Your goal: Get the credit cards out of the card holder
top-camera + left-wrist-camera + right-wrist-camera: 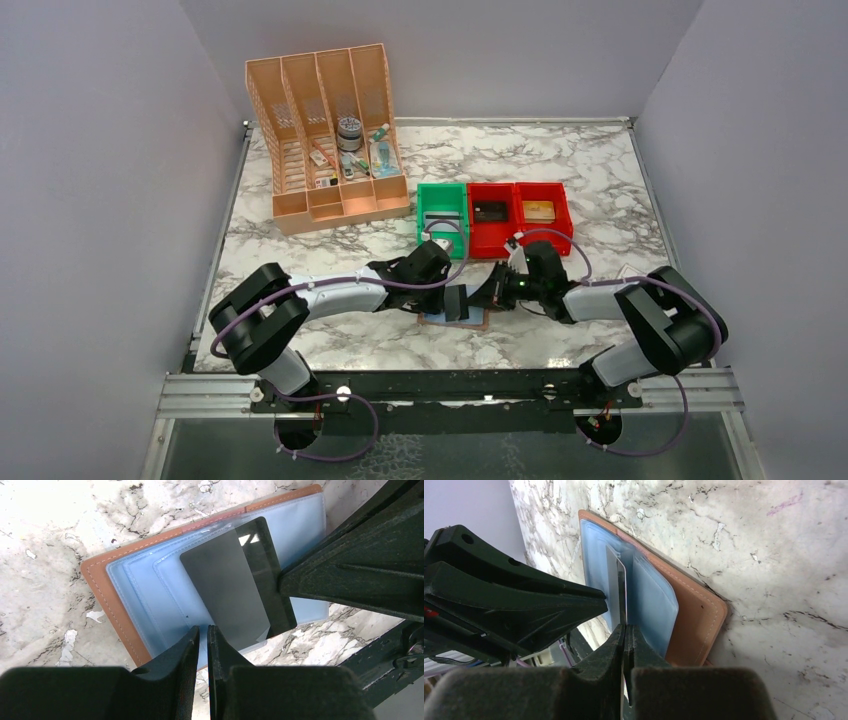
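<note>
The card holder [115,600] lies open on the marble near the front edge, brown outside and light blue pockets inside; it also shows in the top view [478,325] and the right wrist view [694,615]. A dark grey credit card [230,580] sticks partway out of a blue pocket. My right gripper [625,628] is shut on this card's edge [616,580]; its fingers [350,575] show in the left wrist view. My left gripper [203,630] is shut, with its tips on the holder's blue inside beside the card. In the top view both grippers [452,298] [484,296] meet over the holder.
A green bin [442,215] and two red bins [491,232] [542,228] stand just behind the grippers, with small items inside. A peach file organizer [330,140] with bits in it stands at the back left. Grey walls enclose the table.
</note>
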